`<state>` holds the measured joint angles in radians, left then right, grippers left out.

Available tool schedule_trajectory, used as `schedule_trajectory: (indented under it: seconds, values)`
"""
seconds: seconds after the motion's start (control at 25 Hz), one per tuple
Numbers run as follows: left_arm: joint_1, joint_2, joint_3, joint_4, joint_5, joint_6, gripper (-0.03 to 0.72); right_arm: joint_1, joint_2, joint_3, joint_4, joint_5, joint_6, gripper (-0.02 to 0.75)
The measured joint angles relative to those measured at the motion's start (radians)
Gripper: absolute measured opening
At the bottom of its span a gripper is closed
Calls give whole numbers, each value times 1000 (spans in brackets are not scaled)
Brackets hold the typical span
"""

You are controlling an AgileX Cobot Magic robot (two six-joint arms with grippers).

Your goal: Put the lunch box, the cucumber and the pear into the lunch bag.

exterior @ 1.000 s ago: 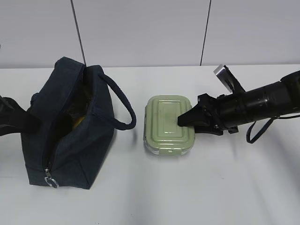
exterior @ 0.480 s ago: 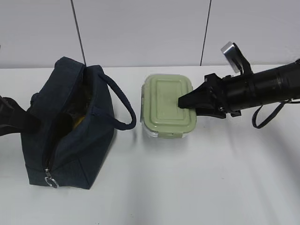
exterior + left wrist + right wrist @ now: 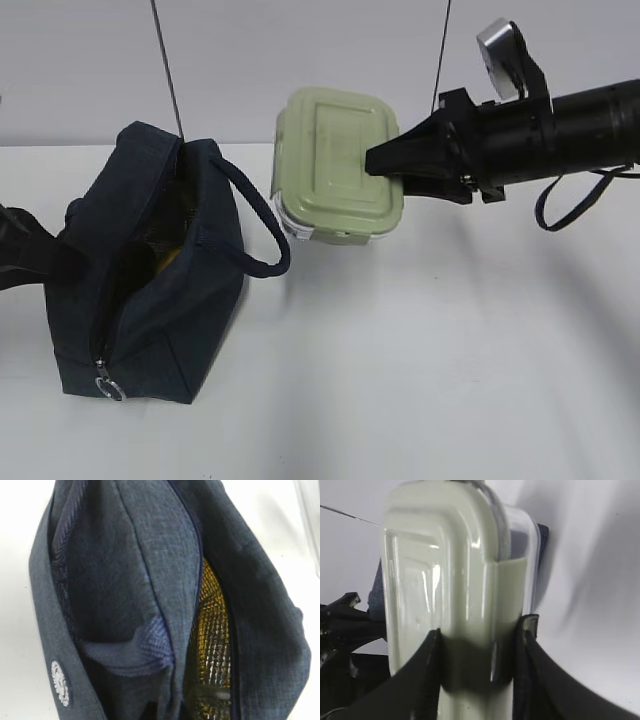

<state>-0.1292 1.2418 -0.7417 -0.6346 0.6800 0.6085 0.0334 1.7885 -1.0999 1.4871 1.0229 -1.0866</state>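
Exterior view: right pincer clamps lunch box.

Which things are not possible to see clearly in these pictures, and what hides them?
- Left gripper: in the exterior view the lunch bag covers it; the left wrist view shows only bag fabric and lining.
- Bag contents: only a yellow patch shows through the opening; cucumber and pear cannot be confirmed.
- Lunch box contents: lid hides them in the exterior view; the right wrist view is too close, with fingers covering its lower part.
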Motion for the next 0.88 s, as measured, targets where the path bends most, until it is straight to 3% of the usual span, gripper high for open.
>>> schedule_trajectory:
  seconds: [0.2,0.52,0.88]
  values:
    - [0,0,0,0,0,0,1,100,-5,-75,0,-4,51,275]
    - [0,0,0,0,0,0,1,293,-5,-204,-8,-138,109,275]
    - [0,0,0,0,0,0,1,394,-2,-225,-33,-297,140,275]
